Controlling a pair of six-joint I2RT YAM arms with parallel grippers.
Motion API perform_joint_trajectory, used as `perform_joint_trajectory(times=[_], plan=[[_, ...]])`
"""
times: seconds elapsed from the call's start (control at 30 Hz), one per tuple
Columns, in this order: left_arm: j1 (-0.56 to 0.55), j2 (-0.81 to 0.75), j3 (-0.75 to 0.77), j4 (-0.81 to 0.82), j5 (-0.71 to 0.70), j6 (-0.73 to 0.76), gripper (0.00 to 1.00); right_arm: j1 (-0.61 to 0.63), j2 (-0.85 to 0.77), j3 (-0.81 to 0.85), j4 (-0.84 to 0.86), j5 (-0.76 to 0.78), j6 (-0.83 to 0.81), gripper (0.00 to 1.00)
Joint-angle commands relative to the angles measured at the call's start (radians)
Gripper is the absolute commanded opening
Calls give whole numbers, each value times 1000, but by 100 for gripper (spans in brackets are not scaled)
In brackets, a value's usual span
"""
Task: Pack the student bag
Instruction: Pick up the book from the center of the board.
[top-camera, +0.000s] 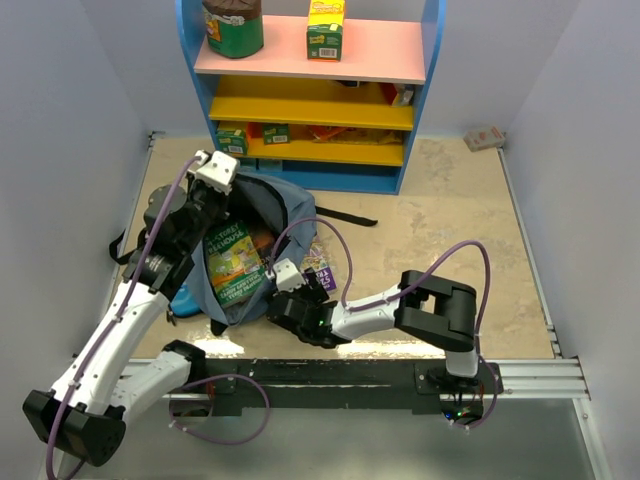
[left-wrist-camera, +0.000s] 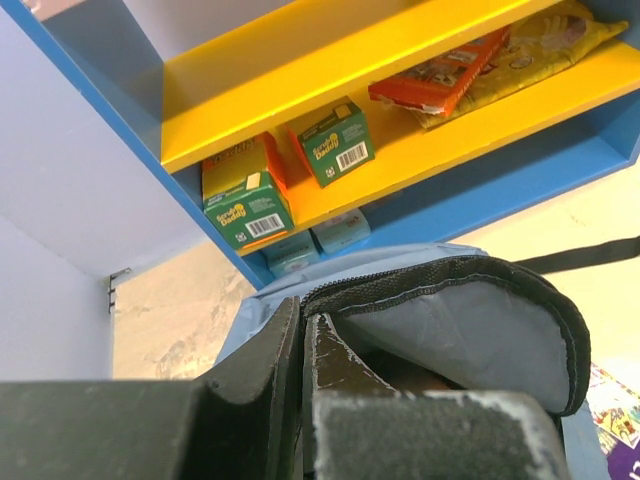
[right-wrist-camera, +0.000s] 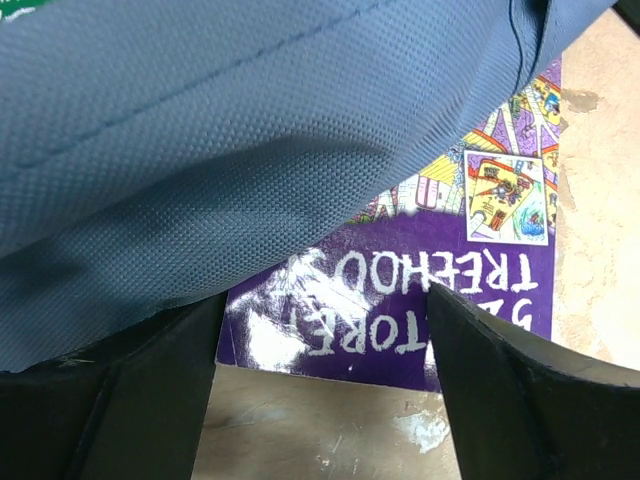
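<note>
To hold the student bag (top-camera: 288, 205) open, left fingers (left-wrist-camera: 250, 400) pinch its twelve-o'clock rim; right fingers (right-wrist-camera: 510, 400) spread astride the purple book (right-wrist-camera: 450, 290).

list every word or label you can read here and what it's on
"TREEHO": upside down, cut off by the student bag, on the purple book
"TORE": same cover, upside down, rest hidden
"Scrub Daddy": on the green boxes, small but legible
Green book in the bag: title too small to read
Orange packet: print blurred
</note>
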Motion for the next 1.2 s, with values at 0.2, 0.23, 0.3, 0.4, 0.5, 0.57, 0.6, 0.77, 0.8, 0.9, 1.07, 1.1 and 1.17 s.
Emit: perform_joint_trajectory(times=[0.2, 0.23, 0.3, 0.4, 0.5, 0.57, 0.6, 0.77, 0.8, 0.9, 1.07, 1.1, 1.17], plan=[[-2, 29, 212, 267, 100, -6, 4, 8, 131, 15, -258, -65, 197, 69], [-1, 36, 230, 269, 105, -4, 4, 8, 128, 9, -269, -65, 214, 66], [-2, 54, 258, 261, 124, -7, 4, 8, 117, -15, -296, -66, 275, 56], [-2, 65, 260, 246, 157, -16, 4, 9, 100, -51, -333, -83, 350, 43], [-1, 56, 232, 246, 180, -24, 4, 11, 88, -80, -362, -105, 427, 32], [-1, 49, 220, 255, 183, -20, 4, 18, 68, -107, -368, -114, 476, 24], [-1, 48, 214, 258, 184, -13, 4, 23, 61, -117, -382, -112, 493, 19], [-1, 46, 211, 263, 198, -7, 4, 26, -31, -196, -439, -94, 620, 0], [-2, 46, 205, 263, 200, -10, 4, 29, -45, -206, -454, -92, 637, 0], [-1, 34, 177, 257, 204, -18, 4, 53, -90, -224, -506, -82, 697, 0], [-1, 0, 126, 243, 204, -18, 4, 124, -228, -183, -721, 18, 882, 0], [-1, -3, 111, 234, 207, -23, 4, 132, -261, -177, -780, 54, 900, 0], [-1, -12, 91, 226, 221, -26, 4, 133, -388, -164, -836, 88, 947, 0]])
